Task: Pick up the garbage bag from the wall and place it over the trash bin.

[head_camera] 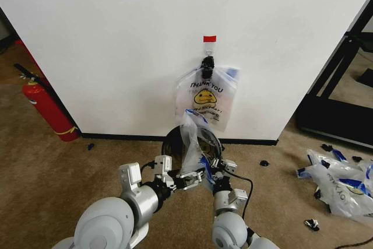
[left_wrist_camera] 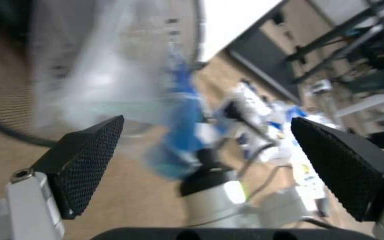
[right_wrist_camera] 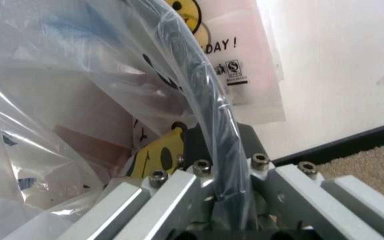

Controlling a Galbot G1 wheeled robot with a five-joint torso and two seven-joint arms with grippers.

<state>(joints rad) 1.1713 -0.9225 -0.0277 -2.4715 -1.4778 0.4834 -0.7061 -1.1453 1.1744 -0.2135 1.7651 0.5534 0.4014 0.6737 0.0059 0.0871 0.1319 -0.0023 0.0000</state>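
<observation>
Low at frame centre, the crinkly translucent garbage bag (head_camera: 191, 144) drapes the round wire trash bin (head_camera: 172, 141); right gripper (head_camera: 211, 170) fingers pinch plastic, left gripper (head_camera: 185, 180) fingers spread wide.

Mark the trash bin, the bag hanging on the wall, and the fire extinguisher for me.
trash bin (head_camera: 170, 138): head view, left side of its rim.
hanging garbage bag (head_camera: 205, 98): head view, on the smiley print.
fire extinguisher (head_camera: 48, 108): head view, middle of the red cylinder.

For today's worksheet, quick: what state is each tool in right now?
Left tool: open, pads apart, holding nothing, just short of the garbage bag.
Right tool: closed on the garbage bag film.
</observation>
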